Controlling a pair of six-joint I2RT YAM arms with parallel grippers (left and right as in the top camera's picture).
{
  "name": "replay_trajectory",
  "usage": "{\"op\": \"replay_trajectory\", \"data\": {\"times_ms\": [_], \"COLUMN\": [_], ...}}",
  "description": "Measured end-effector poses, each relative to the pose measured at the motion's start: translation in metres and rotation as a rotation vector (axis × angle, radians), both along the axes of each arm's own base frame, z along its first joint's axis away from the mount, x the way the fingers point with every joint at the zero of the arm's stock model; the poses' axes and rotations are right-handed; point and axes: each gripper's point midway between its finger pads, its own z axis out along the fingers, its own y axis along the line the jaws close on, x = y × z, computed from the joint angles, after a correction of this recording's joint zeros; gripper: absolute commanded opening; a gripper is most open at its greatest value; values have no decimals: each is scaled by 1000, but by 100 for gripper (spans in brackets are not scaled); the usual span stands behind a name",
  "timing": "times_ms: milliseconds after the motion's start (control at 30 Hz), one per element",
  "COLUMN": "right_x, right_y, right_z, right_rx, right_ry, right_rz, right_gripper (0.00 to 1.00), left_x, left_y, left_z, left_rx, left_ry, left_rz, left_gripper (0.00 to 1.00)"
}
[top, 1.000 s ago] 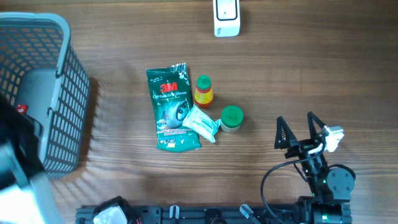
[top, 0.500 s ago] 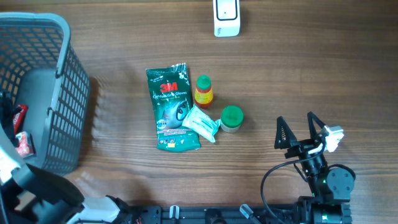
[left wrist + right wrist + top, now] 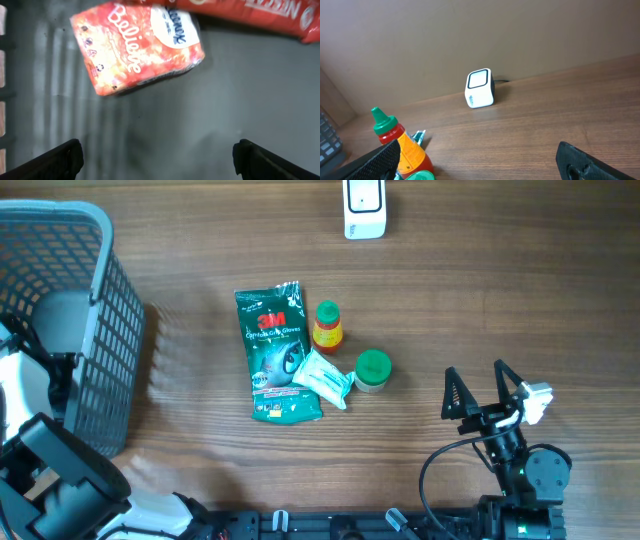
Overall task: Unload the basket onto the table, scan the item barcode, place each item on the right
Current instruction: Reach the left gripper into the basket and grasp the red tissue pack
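Both pincers stand wide open and grip nothing. The left gripper hangs inside the grey basket, which sits at the table's 9 o'clock side. In the left wrist view an orange packet lies tilted on the basket floor toward 11 o'clock, apart from the fingers. Its top meets a red packet at 1 o'clock. The right gripper rests at the table's 4 o'clock, fingers pointing to 12. The white barcode scanner stands at the 12 o'clock edge. Near the centre lie a green 3M glove pack, a sauce bottle just beside it at 3 o'clock, a white sachet overlapping the pack's lower corner, and a green-lidded jar beside the sachet.
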Motion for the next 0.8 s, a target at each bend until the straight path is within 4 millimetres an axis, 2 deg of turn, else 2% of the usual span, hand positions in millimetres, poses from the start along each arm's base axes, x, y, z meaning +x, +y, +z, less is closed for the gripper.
{"op": "replay_trajectory", "data": {"times_ms": [67,367,567,700,800], "right_x": [0,0,0,0,0], "right_y": [0,0,0,0,0], "right_z": [0,0,0,0,0], "right_rx": [0,0,0,0,0], "right_ry": [0,0,0,0,0], "right_rz": [0,0,0,0,0], "right_gripper": [100,100,100,100,100], "left_x": [-3,6,19,25,25], "left_y": [-2,8,20,26,26], "left_z": [-5,-1,5,8,8], "left_rx": [-4,43,107,145,150], "left_ry": [13,25,49,116,153], "left_rz": [-16,-131,-309,-502,-584], "left_gripper": [100,99,87,88,88]}}
